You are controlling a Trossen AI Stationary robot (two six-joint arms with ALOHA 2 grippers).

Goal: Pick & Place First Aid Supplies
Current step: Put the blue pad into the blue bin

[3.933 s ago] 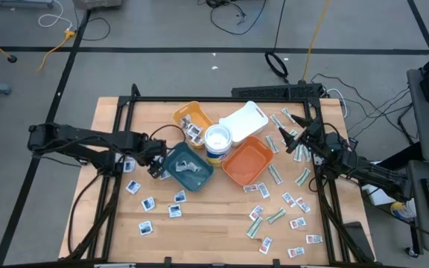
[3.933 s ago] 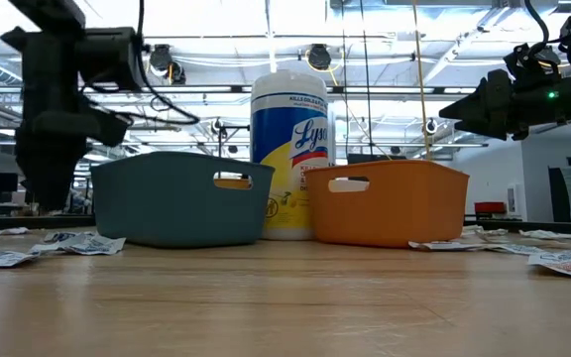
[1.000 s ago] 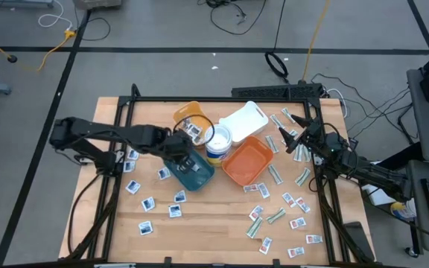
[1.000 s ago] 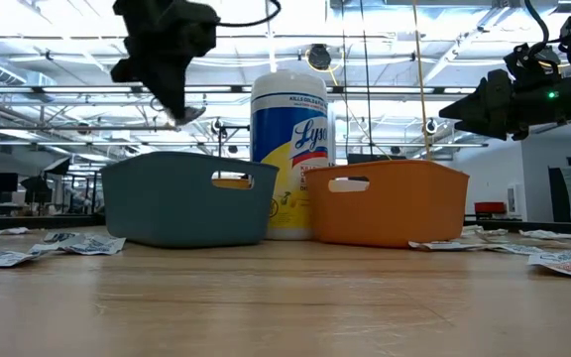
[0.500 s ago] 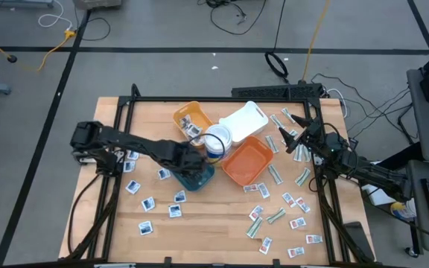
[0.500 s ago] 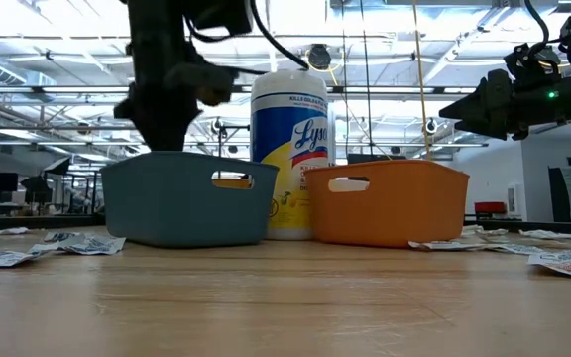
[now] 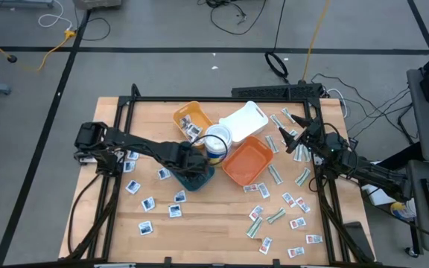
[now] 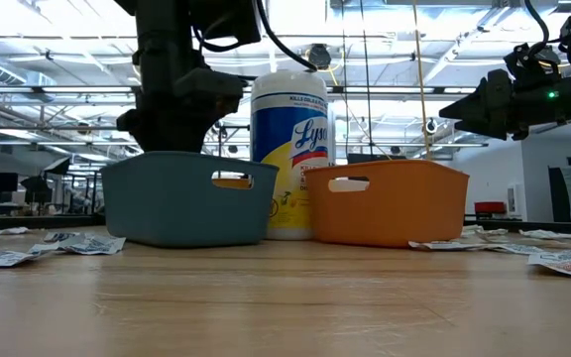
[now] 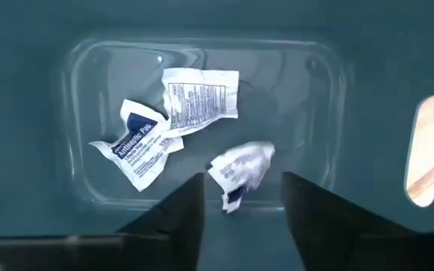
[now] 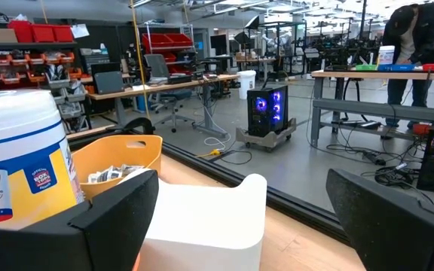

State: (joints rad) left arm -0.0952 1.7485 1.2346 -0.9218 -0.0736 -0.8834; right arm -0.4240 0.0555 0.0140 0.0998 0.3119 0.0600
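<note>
First aid supplies [image 7: 270, 216] lie scattered flat on the bench [image 7: 207, 223] in the high view: a group of blue-marked white packets [image 7: 149, 203] on the left near the front, green-white strips and red-marked ones on the right around the orange tray [image 7: 246, 162]. Left end effector [image 7: 192, 165] reaches over the teal tray [image 7: 199, 177], right beside the white round tub [image 7: 217, 140]; fingers hidden from above here. Yellow tray [image 7: 192, 117] and white tray [image 7: 243, 120] sit behind the tub. Right end effector [image 7: 295, 138] waits over the strips at the right rear. Low view: left arm comes down into the teal tray [image 8: 188, 198], tip hidden behind the wall; tub [image 8: 289, 149] stands upright between the teal and orange trays [image 8: 390, 202]; flat packets [image 8: 38, 248] lie on the bench at both sides; right end effector [image 8: 474, 104] hangs high at the right, clear of everything. Left wrist view: left end effector [image 9: 241, 203] has fingers [image 9: 179, 214] apart, gripping nothing; a crumpled packet [image 9: 241, 167] sits loose just beyond the gap; two more packets [image 9: 168, 124] overlap on the teal tray floor [image 9: 300, 120]. Right wrist view: right end effector [image 10: 239, 218] fingers spread wide, nothing between; tub [image 10: 22, 158], yellow tray [image 10: 115, 162] with packets inside, white tray [image 10: 206, 218] ahead; a person [image 10: 411, 34] stands at a far desk.
</note>
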